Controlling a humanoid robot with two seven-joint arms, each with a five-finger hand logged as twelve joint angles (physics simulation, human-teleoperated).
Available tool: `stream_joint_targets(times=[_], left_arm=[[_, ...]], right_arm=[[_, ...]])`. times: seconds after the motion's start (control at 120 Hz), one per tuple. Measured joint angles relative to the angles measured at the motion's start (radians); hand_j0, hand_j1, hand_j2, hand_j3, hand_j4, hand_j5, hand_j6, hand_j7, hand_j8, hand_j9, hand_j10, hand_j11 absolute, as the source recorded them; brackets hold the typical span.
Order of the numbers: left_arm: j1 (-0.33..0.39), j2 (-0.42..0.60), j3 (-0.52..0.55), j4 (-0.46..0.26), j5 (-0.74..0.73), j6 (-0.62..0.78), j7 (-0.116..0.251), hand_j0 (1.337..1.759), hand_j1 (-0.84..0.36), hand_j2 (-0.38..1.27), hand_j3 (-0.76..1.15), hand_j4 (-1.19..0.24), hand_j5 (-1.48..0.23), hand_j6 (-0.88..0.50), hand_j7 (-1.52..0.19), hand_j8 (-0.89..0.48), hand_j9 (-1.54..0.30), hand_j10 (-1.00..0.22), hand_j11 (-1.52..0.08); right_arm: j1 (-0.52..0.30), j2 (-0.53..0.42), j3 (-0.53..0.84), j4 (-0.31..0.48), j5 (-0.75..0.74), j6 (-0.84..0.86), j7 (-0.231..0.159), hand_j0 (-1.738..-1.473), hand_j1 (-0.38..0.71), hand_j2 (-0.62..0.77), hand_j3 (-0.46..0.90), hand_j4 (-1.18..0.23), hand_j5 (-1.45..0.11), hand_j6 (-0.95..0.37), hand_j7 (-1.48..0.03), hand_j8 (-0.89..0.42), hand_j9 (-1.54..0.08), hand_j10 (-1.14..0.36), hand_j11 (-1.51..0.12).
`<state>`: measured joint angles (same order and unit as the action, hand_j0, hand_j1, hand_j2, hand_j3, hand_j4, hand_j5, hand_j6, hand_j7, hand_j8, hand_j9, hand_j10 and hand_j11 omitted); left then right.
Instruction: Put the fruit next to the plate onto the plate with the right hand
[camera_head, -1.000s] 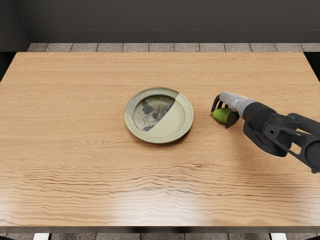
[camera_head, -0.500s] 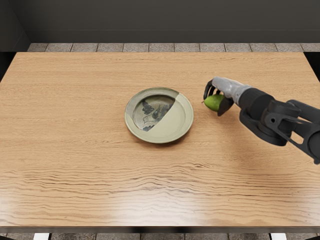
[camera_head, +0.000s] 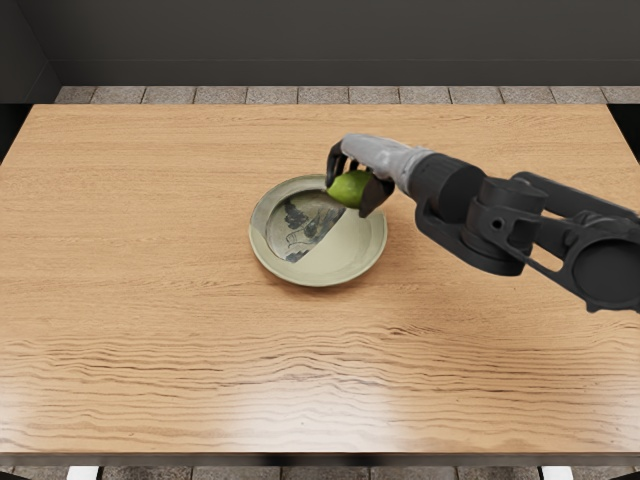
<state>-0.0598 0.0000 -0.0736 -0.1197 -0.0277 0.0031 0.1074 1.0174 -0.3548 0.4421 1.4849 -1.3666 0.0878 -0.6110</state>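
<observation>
A green fruit (camera_head: 349, 187) is held in the air by my right hand (camera_head: 354, 176), whose dark fingers are shut around it. Hand and fruit hover over the far right part of the plate (camera_head: 290, 268), a round olive and cream dish with a dark painted pattern on its left half. The right arm (camera_head: 500, 220) reaches in from the picture's right edge. Most of the plate's inside shows, and nothing lies on it. No left arm is in view.
The wooden table (camera_head: 150, 330) stretches wide around the plate. A dark wall and a tiled floor strip run behind its far edge.
My right hand lifted the green fruit from the table at the plate's right and carried it leftward, from beside the plate to above its far right rim.
</observation>
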Motion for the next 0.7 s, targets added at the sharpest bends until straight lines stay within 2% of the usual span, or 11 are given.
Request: stream_joint_targets(times=[0.15, 0.483, 0.592, 0.633, 0.7], left_arm=[[0.000, 0.000, 0.000, 0.000, 0.000, 0.000, 0.000, 1.658, 0.33, 0.00, 0.00, -0.02, -0.02, -0.02, -0.02, -0.02, -0.02, -0.02, -0.02], [0.000, 0.000, 0.000, 0.000, 0.000, 0.000, 0.000, 1.658, 0.33, 0.00, 0.00, -0.02, -0.02, -0.02, -0.02, -0.02, -0.02, -0.02, -0.02], [0.000, 0.000, 0.000, 0.000, 0.000, 0.000, 0.000, 1.658, 0.33, 0.00, 0.00, -0.02, -0.02, -0.02, -0.02, -0.02, -0.02, -0.02, -0.02], [0.000, 0.000, 0.000, 0.000, 0.000, 0.000, 0.000, 1.658, 0.33, 0.00, 0.00, -0.02, -0.02, -0.02, -0.02, -0.02, -0.02, -0.02, -0.02], [0.000, 0.000, 0.000, 0.000, 0.000, 0.000, 0.000, 1.658, 0.33, 0.00, 0.00, -0.02, -0.02, -0.02, -0.02, -0.02, -0.02, -0.02, -0.02]], right_arm=[[-0.010, 0.047, -0.010, -0.019, 0.001, -0.002, 0.000, -1.657, 0.29, 0.27, 0.00, -0.58, -1.02, -0.34, -0.94, -0.33, -0.98, -0.53, -0.98], [-0.018, 0.119, -0.050, -0.160, -0.006, -0.005, 0.000, -1.656, 0.27, 0.23, 0.00, -0.58, -1.03, -0.34, -0.96, -0.33, -0.99, -0.53, -1.00], [-0.014, 0.133, -0.057, -0.182, -0.006, -0.004, 0.000, -1.656, 0.26, 0.22, 0.00, -0.59, -1.03, -0.34, -0.96, -0.34, -0.99, -0.53, -1.00], [-0.012, 0.137, -0.058, -0.185, -0.007, -0.004, 0.000, -1.656, 0.24, 0.19, 0.00, -0.59, -0.97, -0.35, -0.91, -0.35, -0.94, -0.54, -0.95], [-0.012, 0.155, -0.058, -0.183, -0.008, -0.007, 0.000, -1.657, 0.12, 0.13, 0.00, -0.46, -0.74, -0.29, -0.70, -0.28, -0.72, -0.44, -0.72]])
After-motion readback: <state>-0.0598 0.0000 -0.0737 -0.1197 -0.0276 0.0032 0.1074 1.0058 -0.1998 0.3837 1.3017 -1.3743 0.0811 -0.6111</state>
